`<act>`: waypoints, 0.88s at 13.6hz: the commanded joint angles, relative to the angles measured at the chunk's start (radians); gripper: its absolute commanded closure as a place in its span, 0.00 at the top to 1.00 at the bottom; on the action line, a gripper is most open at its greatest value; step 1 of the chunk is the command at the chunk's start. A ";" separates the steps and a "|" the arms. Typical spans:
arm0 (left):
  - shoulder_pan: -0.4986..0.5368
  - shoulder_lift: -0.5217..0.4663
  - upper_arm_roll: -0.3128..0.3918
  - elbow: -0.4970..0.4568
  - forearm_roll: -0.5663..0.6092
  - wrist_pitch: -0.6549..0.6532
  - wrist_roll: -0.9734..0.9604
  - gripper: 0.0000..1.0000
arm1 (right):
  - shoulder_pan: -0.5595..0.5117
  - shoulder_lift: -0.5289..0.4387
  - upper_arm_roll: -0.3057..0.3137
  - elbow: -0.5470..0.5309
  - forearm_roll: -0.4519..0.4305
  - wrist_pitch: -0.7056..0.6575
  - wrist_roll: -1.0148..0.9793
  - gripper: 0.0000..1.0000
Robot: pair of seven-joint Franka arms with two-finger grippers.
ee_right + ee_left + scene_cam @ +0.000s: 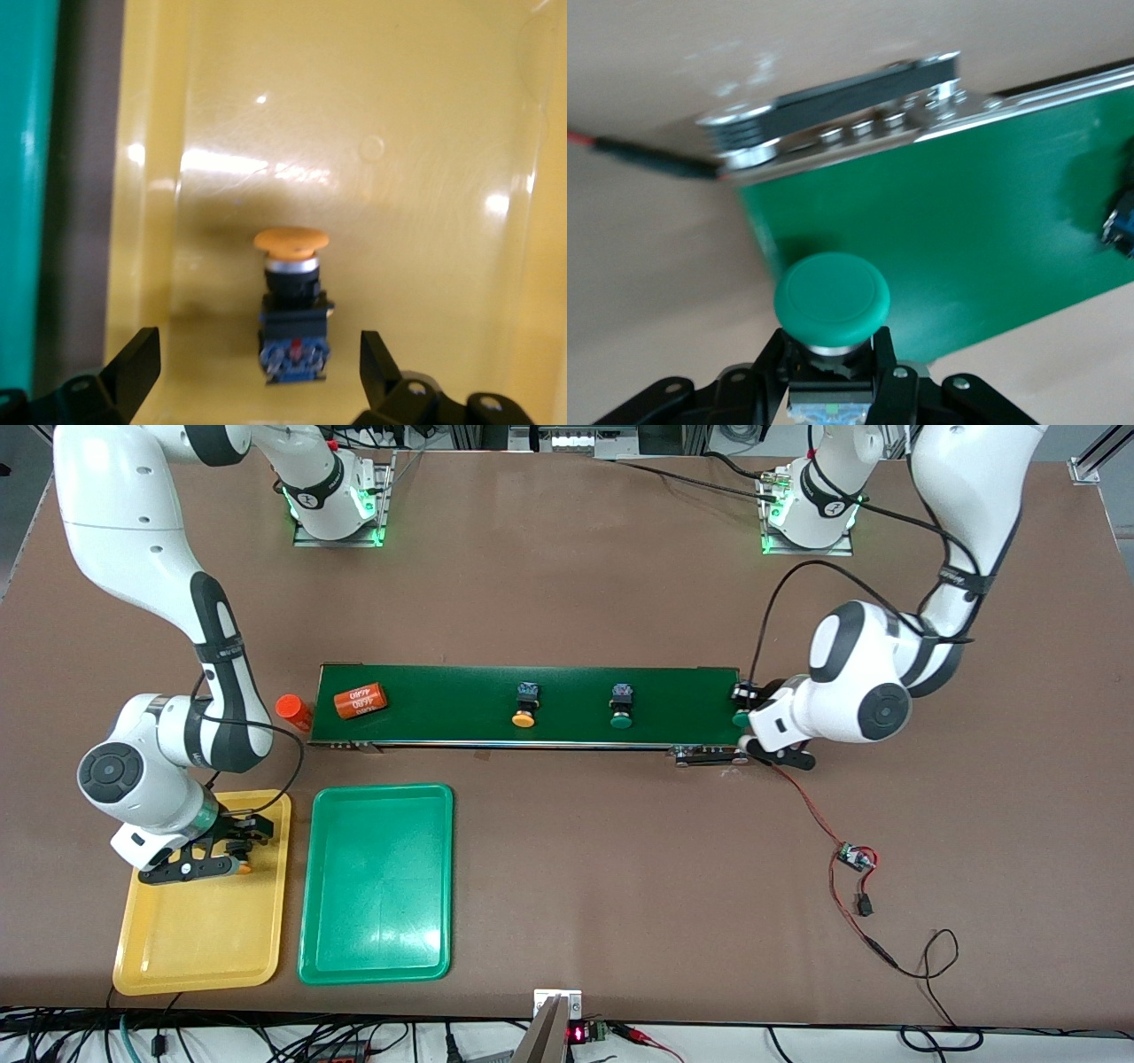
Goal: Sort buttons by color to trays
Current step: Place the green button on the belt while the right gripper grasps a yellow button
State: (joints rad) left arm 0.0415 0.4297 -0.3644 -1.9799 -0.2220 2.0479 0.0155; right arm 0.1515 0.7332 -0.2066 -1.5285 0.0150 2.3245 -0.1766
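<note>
My right gripper hangs low over the yellow tray, open. A yellow-capped button lies on its side on the tray floor between the spread fingers, touching neither. My left gripper is shut on the black body of a green-capped button at the end of the green belt toward the left arm; this gripper shows mostly under its own hand. On the belt lie a yellow button and a green button. The green tray holds nothing.
An orange numbered cylinder lies on the belt toward the right arm's end, and another stands on the table just off that end. A small circuit board with red and black wires lies nearer the front camera than the left gripper.
</note>
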 commanded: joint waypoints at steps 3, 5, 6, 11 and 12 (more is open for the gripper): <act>-0.054 0.017 -0.031 0.024 -0.019 0.041 -0.141 0.58 | 0.109 -0.194 0.041 -0.033 0.043 -0.296 0.187 1.00; -0.051 0.009 -0.036 0.024 -0.017 0.034 -0.143 1.00 | 0.204 -0.244 0.041 -0.050 0.043 -0.338 0.322 1.00; -0.051 -0.017 -0.034 0.026 -0.014 0.026 -0.152 1.00 | 0.251 -0.262 0.041 -0.065 0.043 -0.343 0.369 1.00; -0.052 -0.216 0.096 0.027 0.001 -0.118 -0.143 1.00 | 0.471 -0.299 0.044 -0.114 0.048 -0.422 0.668 1.00; -0.061 -0.257 0.149 0.024 0.007 -0.159 -0.141 1.00 | 0.518 -0.299 0.044 -0.120 0.046 -0.422 0.759 1.00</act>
State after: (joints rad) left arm -0.0085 0.2834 -0.2996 -1.9290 -0.2211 1.9628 -0.1315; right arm 0.5910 0.4639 -0.1533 -1.6083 0.0527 1.9143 0.4486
